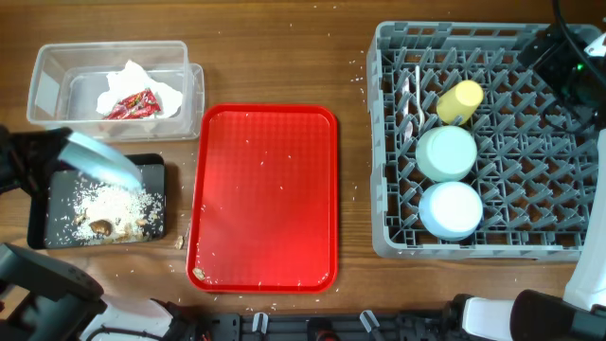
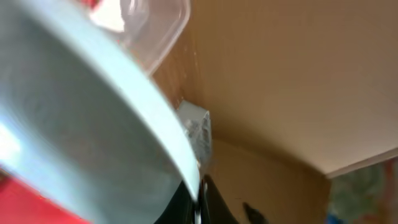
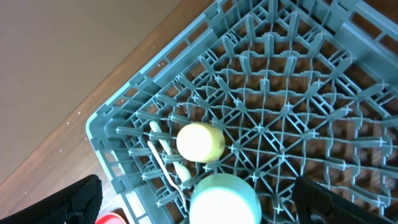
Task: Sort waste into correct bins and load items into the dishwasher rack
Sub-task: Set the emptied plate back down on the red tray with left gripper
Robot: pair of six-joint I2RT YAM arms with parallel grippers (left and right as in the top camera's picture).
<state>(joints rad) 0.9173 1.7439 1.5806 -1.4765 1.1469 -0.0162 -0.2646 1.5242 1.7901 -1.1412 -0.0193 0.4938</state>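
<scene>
Tub (image 1: 43, 71) behind low tray (image 1: 47, 204) at left, serving tray (image 1: 265, 189) centre, rack (image 1: 379, 142) (cup (image 1: 460, 101) inside) right.

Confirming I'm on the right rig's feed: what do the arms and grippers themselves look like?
Both arms are white and black. The left arm has a blocky black casing; the right arm carries a small green light and a thin black cable. The right gripper's fingers are matte black.
</scene>
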